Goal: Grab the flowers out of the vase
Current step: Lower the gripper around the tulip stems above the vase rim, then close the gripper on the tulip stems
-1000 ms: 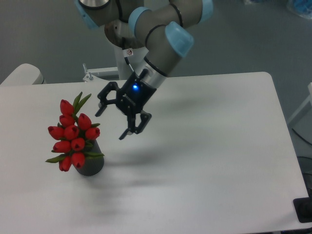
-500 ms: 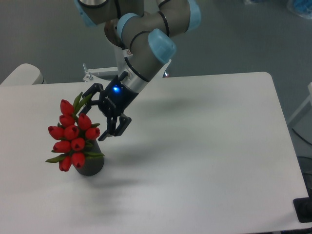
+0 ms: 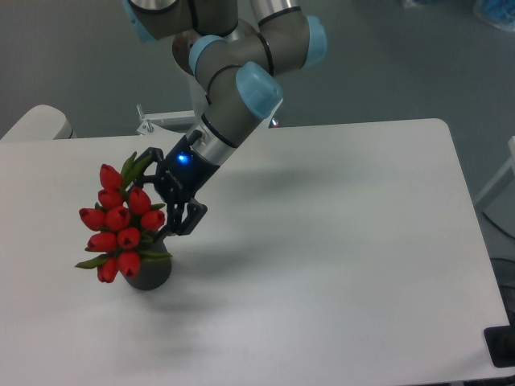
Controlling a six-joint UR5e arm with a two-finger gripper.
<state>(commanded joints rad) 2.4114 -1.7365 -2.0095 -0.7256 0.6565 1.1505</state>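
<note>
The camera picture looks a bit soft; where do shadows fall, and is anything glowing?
Camera view: soft overall, no harsh glare on the table; a faint diffuse shadow lies right of the vase under the arm; a small blue light glows just behind the open claw beside the flowers.

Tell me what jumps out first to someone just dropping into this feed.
The red flowers at the table's left side, standing in a small dark vase. Right beside them is the black pincer, open, blue light glowing, its fingers at the bunch's right edge. The grey-and-blue arm slants down from the top.
</note>
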